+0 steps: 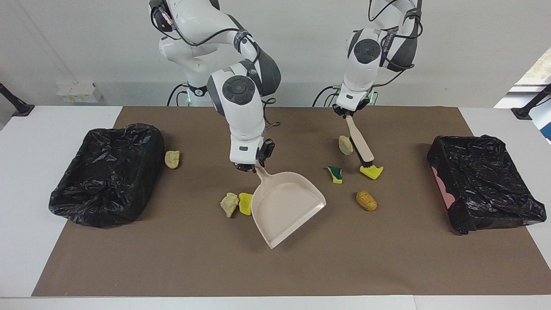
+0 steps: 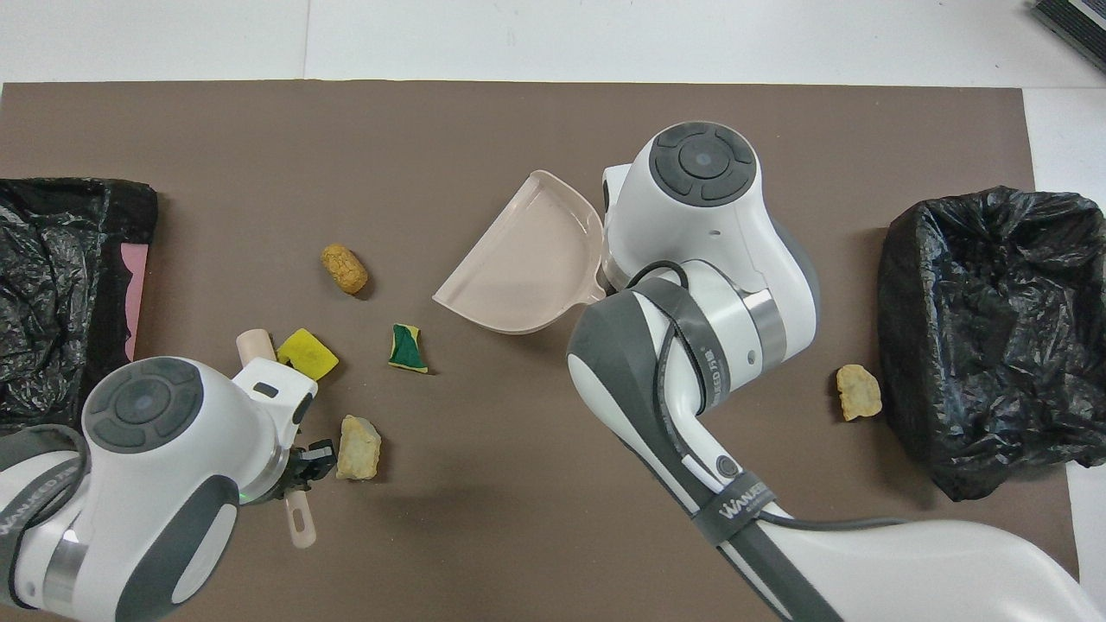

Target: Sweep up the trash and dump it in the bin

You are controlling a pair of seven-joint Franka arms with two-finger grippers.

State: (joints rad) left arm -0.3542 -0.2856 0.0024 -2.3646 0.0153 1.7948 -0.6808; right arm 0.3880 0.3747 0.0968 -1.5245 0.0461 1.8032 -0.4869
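My right gripper [image 1: 252,165] is shut on the handle of the beige dustpan [image 1: 286,206] [image 2: 527,268], whose lip rests on the mat. A beige lump [image 1: 229,204] and a yellow sponge piece [image 1: 246,203] lie beside the pan toward the right arm's end, hidden in the overhead view. My left gripper [image 1: 348,114] [image 2: 307,462] is shut on the beige brush [image 1: 360,144] [image 2: 300,523], whose bristles are in the air near another yellow sponge piece [image 1: 371,172] [image 2: 307,352]. Near it lie a green-yellow sponge piece [image 1: 335,174] [image 2: 407,347], a brown lump [image 1: 366,200] [image 2: 344,268] and a beige lump [image 1: 345,145] [image 2: 358,447].
A bin lined with a black bag [image 1: 107,172] [image 2: 994,337] stands at the right arm's end, with one more beige lump [image 1: 172,159] [image 2: 858,391] beside it. A second black-lined bin [image 1: 482,181] [image 2: 52,285] stands at the left arm's end. A brown mat [image 1: 275,271] covers the table.
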